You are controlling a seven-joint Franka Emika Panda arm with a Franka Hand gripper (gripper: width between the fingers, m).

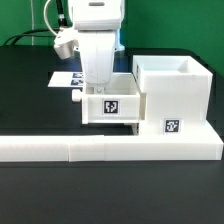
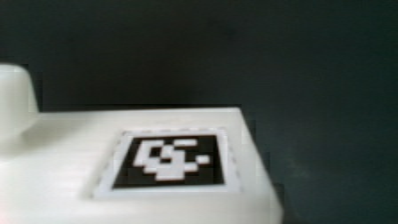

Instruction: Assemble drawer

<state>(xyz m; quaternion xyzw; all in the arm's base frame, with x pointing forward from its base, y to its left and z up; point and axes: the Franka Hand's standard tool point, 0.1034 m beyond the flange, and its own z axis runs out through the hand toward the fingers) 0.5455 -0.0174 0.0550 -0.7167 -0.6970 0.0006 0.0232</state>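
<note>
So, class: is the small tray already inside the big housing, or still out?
Still partly out. The tray sticks out of the housing's side, under the hand.

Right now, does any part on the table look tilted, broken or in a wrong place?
Nothing stands out. The large white plastic cube-like housing stands upright against the long low white L-shaped wall. The small white tagged tray sticks out level from its side, under the robot's pincer. The pincer holds the tray.

Desk [image 1: 25, 90] surface matte black, evenly lit. Long low white wall [image 1: 100, 149] runs across its middle. Marker board [image 1: 66, 77] lies flat behind. Backdrop beyond green, with dark cable [image 1: 46, 18] hanging
</note>
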